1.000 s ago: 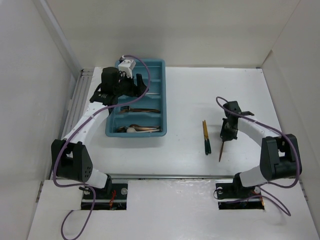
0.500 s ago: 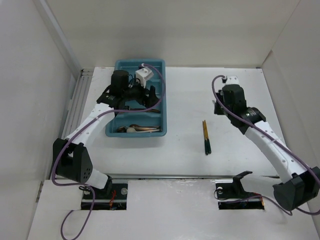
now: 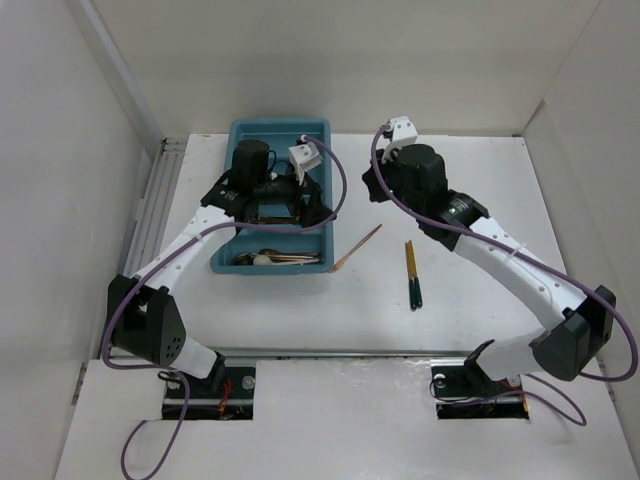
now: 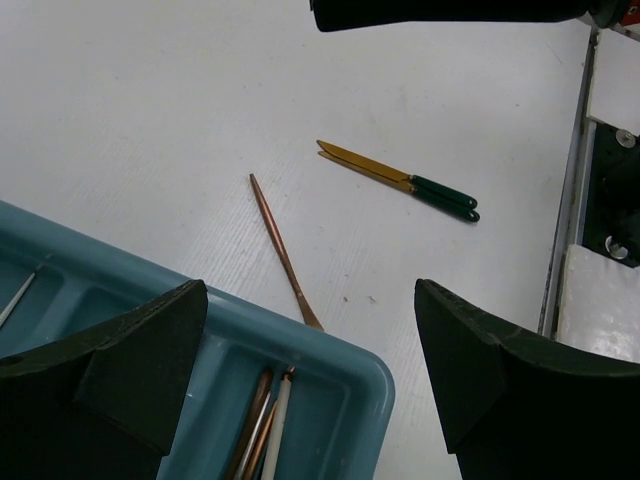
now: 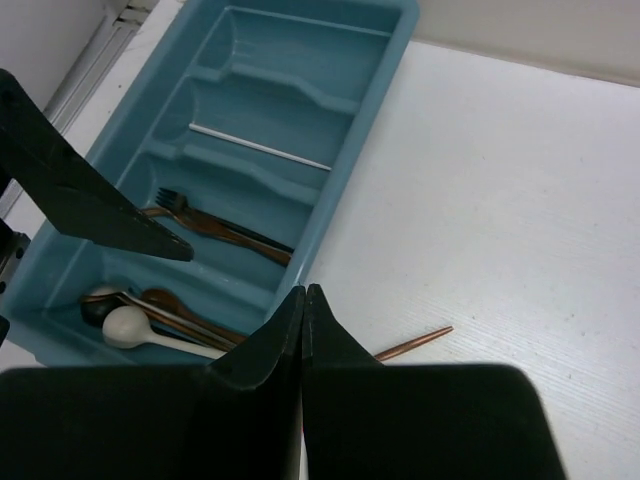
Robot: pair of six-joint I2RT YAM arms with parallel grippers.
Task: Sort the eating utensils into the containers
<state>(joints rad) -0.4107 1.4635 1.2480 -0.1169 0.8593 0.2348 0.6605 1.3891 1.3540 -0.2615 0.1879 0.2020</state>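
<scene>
The teal tray [image 3: 232, 262] stands at the back left and shows in the right wrist view [image 5: 340, 200]. It holds a silver chopstick [image 5: 260, 147], copper forks [image 5: 220, 225] and spoons [image 5: 150, 310]. A copper utensil [image 3: 356, 247] lies on the table with one end against the tray's near right corner; it also shows in the left wrist view [image 4: 279, 243]. Green-handled gold pieces [image 3: 412, 272] lie further right. My left gripper [image 3: 295, 205] hangs open and empty over the tray [image 4: 330, 350]. My right gripper [image 3: 377, 187] is shut and empty, above the table beside the tray's right rim [image 5: 302, 292].
Purple cables [image 3: 335, 185] loop off both arms. A metal rail [image 3: 150, 205] runs along the table's left side. White walls close in the back and both sides. The arm bases sit at the near edge.
My right arm has swung from the right side over to the tray. The copper utensil it held a second ago now lies on the table by the tray. My left gripper shifted right.
</scene>
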